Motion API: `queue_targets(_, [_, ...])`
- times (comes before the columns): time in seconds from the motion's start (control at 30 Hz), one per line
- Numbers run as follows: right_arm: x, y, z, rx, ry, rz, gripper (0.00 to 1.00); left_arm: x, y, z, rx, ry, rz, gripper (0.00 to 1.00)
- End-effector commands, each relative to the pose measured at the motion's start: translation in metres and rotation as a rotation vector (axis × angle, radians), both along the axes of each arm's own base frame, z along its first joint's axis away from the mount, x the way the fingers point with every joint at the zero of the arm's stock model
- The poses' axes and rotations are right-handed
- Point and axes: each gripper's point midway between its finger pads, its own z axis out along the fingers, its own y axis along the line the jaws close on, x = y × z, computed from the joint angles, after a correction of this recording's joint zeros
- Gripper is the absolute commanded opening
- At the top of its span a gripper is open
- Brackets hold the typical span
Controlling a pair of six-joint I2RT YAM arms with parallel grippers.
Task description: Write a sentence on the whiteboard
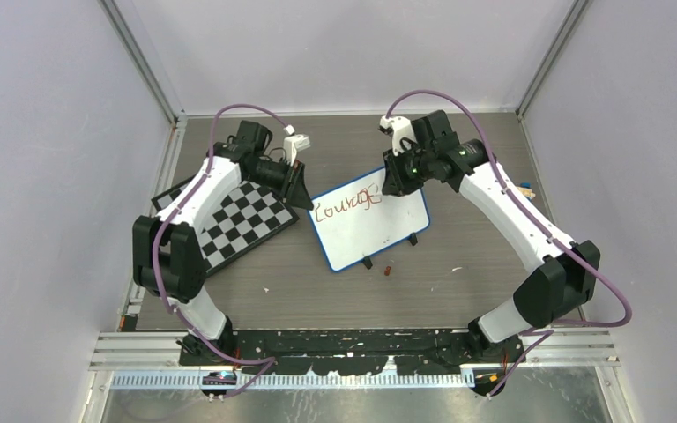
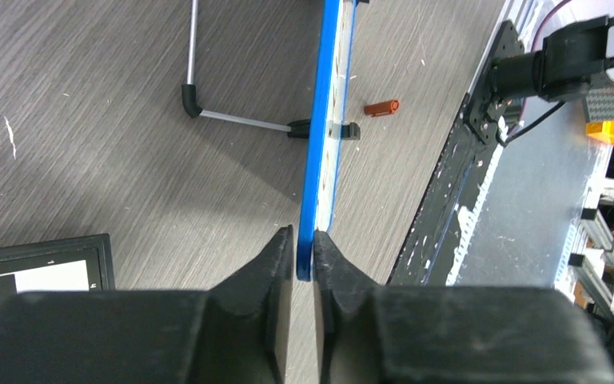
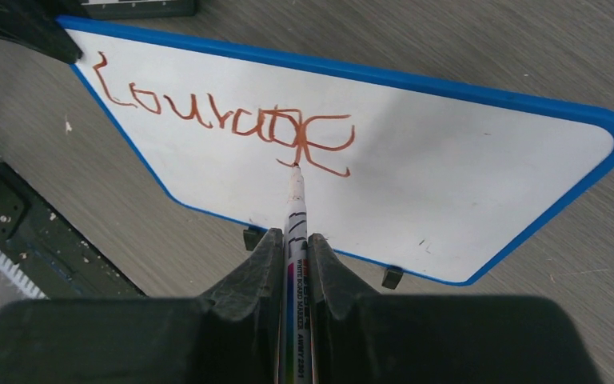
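Though messy, "Courage" (image 3: 224, 122) on whiteboard (image 3: 464, 176).

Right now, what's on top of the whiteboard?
On the whiteboard: one red-brown word, roughly "Courage", and the marker in the right gripper, tip touching its last letters. The stroke under the tip is covered.

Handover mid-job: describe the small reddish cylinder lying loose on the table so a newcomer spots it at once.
Start at the blue-framed whiteboard in the middle of the wooden table. Just off its near long edge, beside a black clip foot, lies a short brownish-red cylinder, probably a marker cap. Unlike the white specks nearby, it is tube-shaped and matches the ink of the writing.
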Motion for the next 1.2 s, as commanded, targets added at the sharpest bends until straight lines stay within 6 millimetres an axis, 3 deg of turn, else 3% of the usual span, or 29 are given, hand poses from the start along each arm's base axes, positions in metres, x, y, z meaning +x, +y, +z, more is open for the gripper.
queue_targets(0.0, [-0.014,-0.001,0.037,0.066,-0.037,0.051,0.0,0.0,-0.002,0.008,0.007,-0.001,-0.01,0.3])
queue_targets(0.2, [-0.017,-0.014,0.036,0.156,0.026,0.047,0.0,0.0,0.001,0.009,0.021,-0.017,-0.003,0.6])
queue_targets(0.37, [-0.009,-0.035,0.033,0.204,0.028,-0.002,0.0,-0.001,0.002,0.008,0.013,-0.023,0.009,0.65])
queue_targets(0.8, [0.018,-0.05,0.023,0.179,-0.085,-0.11,0.0,0.001,-0.006,0.004,-0.029,0.018,-0.004,0.6])
queue_targets(1.17, [0.027,-0.047,0.007,0.116,-0.101,-0.12,0.0,0.004,-0.009,0.002,-0.023,0.027,-0.013,0.37])
